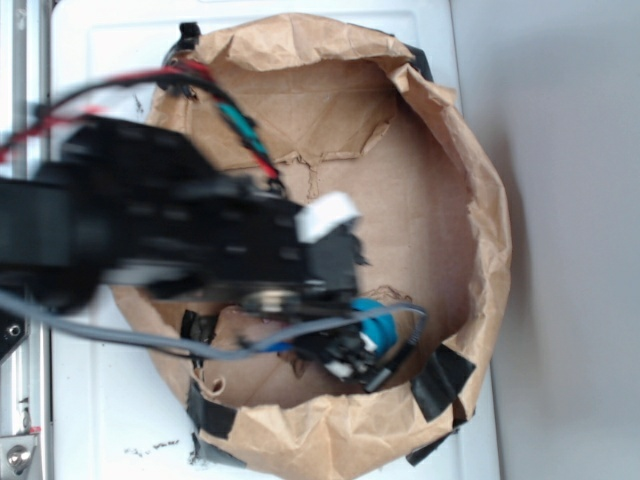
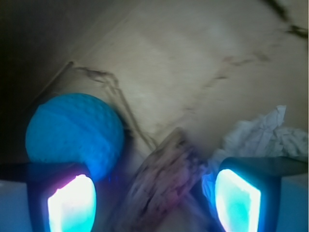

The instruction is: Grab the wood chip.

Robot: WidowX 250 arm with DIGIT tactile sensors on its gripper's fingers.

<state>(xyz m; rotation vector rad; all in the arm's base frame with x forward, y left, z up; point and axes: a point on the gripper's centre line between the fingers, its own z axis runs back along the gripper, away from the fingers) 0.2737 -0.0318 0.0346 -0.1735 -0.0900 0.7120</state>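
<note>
In the wrist view the wood chip (image 2: 164, 181), brown and streaked, lies slanted on the paper floor between my two glowing fingertips. My gripper (image 2: 154, 203) is open around it, with a gap on each side of the chip. The blue ball (image 2: 75, 133) sits just beyond the left finger (image 2: 72, 203). A crumpled whitish paper wad (image 2: 263, 135) lies behind the right finger (image 2: 239, 200). In the exterior view the black arm hangs over the lower middle of the paper bowl, the gripper (image 1: 350, 360) down beside the blue ball (image 1: 378, 322); the chip is hidden there.
A brown paper bowl (image 1: 480, 200) with raised crumpled walls surrounds the work area, taped with black tape (image 1: 440, 380) at its lower rim. A grey cable (image 1: 150, 340) trails from the arm across the left rim. White table (image 1: 100, 420) lies around it.
</note>
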